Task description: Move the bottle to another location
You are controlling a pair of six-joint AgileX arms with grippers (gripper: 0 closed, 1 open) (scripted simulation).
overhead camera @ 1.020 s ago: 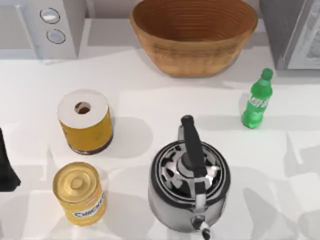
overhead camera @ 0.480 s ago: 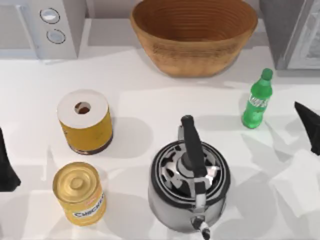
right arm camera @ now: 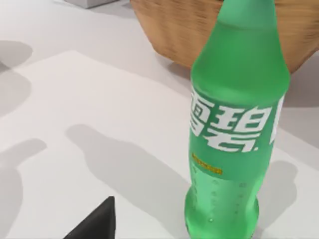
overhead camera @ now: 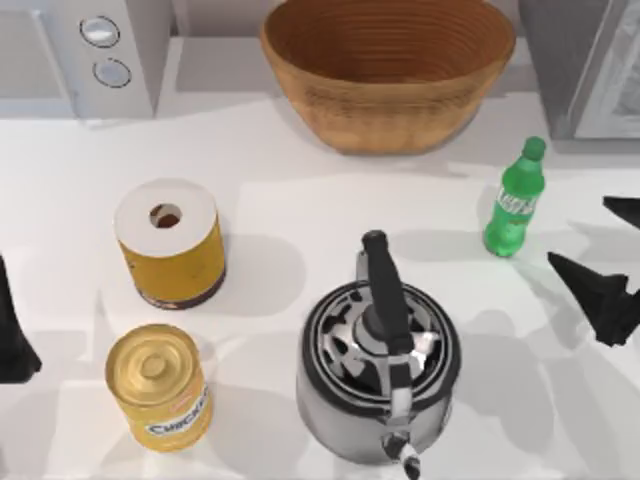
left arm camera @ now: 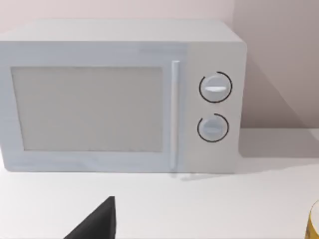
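The bottle (overhead camera: 514, 199) is small, green, with a green cap and a green-and-white label. It stands upright on the white table at the right, below the basket's right end. My right gripper (overhead camera: 577, 231) is open just to the bottle's right and slightly nearer the front, not touching it. In the right wrist view the bottle (right arm camera: 234, 124) looms close, with one dark fingertip (right arm camera: 97, 224) low in the picture. My left gripper (overhead camera: 12, 330) sits parked at the table's left edge.
A steel kettle (overhead camera: 380, 370) with a black handle stands front centre. A wicker basket (overhead camera: 388, 70) is at the back. Two yellow cans (overhead camera: 170, 245) (overhead camera: 160, 385) stand at the left. A white microwave (overhead camera: 90, 50) (left arm camera: 119, 94) fills the back left; another appliance (overhead camera: 590, 60) the back right.
My right gripper came in from the right edge and moved left toward the bottle. The bottle and my left arm have not moved.
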